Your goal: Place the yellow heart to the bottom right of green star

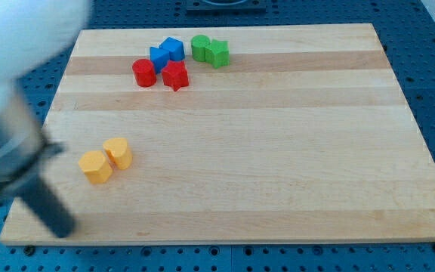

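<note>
Two yellow blocks lie side by side at the board's left. The right one (118,152) looks like the yellow heart. The left one (95,166) looks more angular. The green star (218,53) sits near the view's top, touching a green round block (200,47) on its left. My dark rod comes down blurred from the arm at the view's left. My tip (63,229) is at the board's bottom left corner, below and left of the yellow blocks and apart from them.
Two blue blocks (166,53) touch each other left of the green pair. A red cylinder (143,72) and a red star (176,75) lie just below them. The wooden board (278,151) is edged by a blue perforated table.
</note>
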Tool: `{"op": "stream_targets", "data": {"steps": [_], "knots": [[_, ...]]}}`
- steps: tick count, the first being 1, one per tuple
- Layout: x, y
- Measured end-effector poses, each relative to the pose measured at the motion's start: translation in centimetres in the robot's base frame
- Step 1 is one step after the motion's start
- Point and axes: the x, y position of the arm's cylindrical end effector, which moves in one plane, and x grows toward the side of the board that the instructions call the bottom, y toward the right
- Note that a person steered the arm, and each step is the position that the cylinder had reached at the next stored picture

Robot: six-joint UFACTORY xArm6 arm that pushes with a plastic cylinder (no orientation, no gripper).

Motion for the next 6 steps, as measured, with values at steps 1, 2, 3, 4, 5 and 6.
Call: {"op": "stream_targets", "data": {"steps": [1,2,3,4,5,6], "knots": [[-2.4,-4.5],[-4.2,-2.5],[-4.8,0.7],[-5.9,2.7],[-6.5,4.6],[-7.7,6.7]]}}
